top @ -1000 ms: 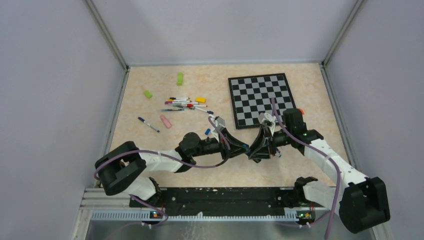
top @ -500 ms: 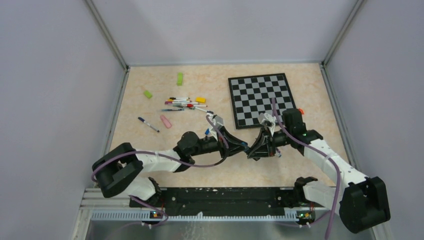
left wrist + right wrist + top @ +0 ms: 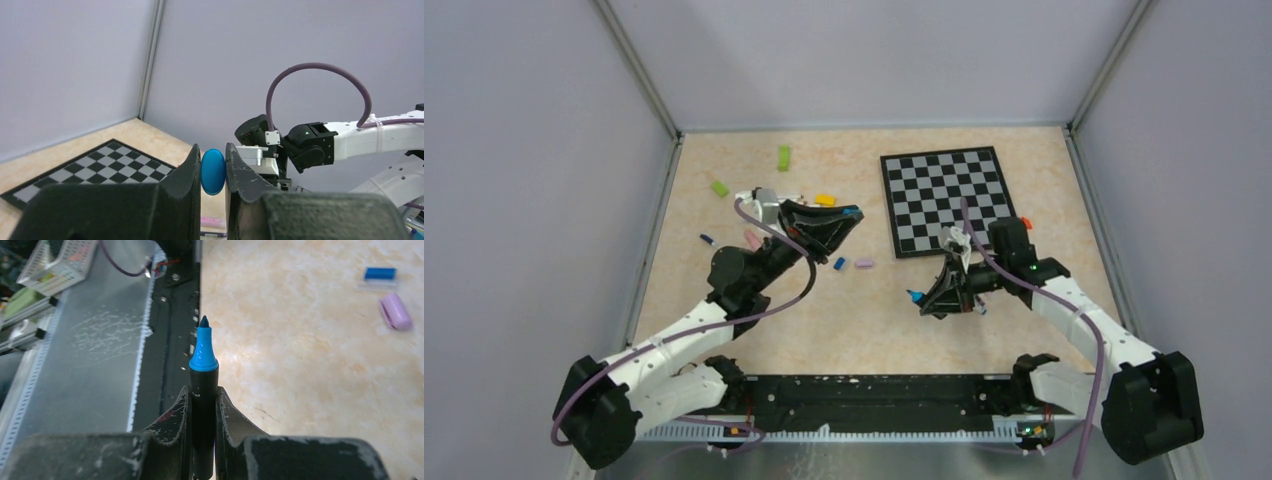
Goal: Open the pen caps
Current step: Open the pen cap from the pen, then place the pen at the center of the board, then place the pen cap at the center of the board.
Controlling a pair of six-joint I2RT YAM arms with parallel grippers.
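Between the nearly closed jaws of the left gripper (image 3: 212, 155) a blue cap (image 3: 213, 175) is pinched, its round end toward the wrist camera. The right gripper (image 3: 202, 392) is clamped on the dark barrel of the pen (image 3: 203, 347). The pen's long axis runs out of the jaws, with the bare blue tip pointing leftward. Cap and pen are held well apart, the cap far-left of the tip. A loose blue block (image 3: 839, 264) and a pink cap (image 3: 864, 264) lie on the table (image 3: 874, 330) between the two grippers. The left arm is judged nearer to that spot for setting the cap down.
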